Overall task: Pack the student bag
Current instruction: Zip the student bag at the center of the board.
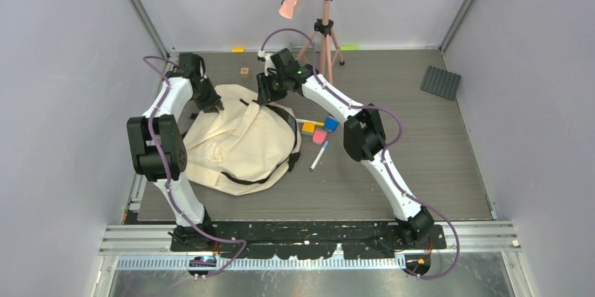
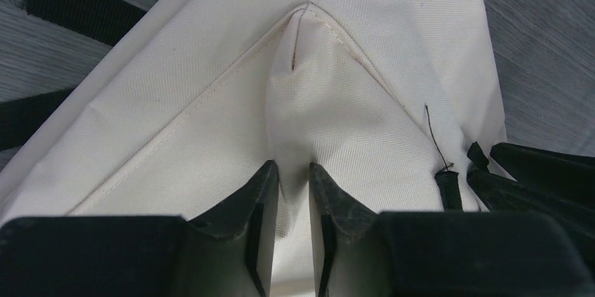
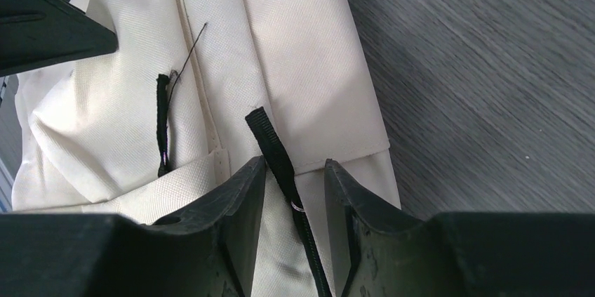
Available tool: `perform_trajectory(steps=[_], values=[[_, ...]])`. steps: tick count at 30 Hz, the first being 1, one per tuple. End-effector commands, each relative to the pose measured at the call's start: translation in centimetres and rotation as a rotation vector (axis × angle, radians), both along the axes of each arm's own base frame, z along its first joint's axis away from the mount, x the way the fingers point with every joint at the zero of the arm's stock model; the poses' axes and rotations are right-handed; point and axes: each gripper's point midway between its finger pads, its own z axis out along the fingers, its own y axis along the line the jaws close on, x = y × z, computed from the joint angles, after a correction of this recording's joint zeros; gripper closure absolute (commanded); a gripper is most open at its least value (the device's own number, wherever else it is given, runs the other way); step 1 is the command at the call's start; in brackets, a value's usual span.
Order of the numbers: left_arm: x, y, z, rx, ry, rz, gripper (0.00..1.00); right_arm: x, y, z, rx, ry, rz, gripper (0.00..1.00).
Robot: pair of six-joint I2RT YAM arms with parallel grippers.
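Your 2 arms (image 1: 158, 144) reach forward, claws tipped down at the far edge of the 1 bag (image 1: 238, 144), which lies left of centre on the table (image 1: 428, 163). The left claw (image 2: 291, 170) is closing on a cloth fold — the right claw (image 3: 295, 167) stands open astride a black strap (image 3: 269, 134). Open table lies to the right, past 3 blocks (image 1: 319, 136).

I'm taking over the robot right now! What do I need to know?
Left gripper: closing on a fold of the student bag.
Right gripper: open, jaws either side of the bag's black strap, not gripping it.
The bag lies flat on the table. The yellow block, blue block, pink block and pen lie to its right.
Done: nothing visibly packed.
Left: open the bag and put those things in.
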Motion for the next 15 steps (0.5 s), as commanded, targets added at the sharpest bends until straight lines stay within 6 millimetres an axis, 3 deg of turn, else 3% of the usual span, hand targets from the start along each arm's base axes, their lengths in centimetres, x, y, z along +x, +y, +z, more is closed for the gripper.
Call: perform_trajectory(steps=[1,3,9,11,15], values=[[1.1,0.0,1.3,-0.009,-0.047,-0.018,0.79,0.7,1.8,2.5,0.071,-0.078,0.035,0.58],[0.9,0.0,1.2,-0.01,-0.043,-0.019,0.83,0.8,2.0,2.6,0.078,-0.081,0.036,0.6],[0.6,0.4,0.9,0.007,-0.032,-0.015,1.0,1.1,2.3,3.9,0.105,-0.099,0.024,0.9],[0.4,0.6,0.8,0.011,-0.02,-0.009,1.0,1.2,2.0,4.5,0.105,-0.11,0.005,0.97],[-0.1,1.6,0.6,0.024,-0.017,0.021,1.0,2.0,0.7,6.3,0.087,-0.165,-0.081,0.99]])
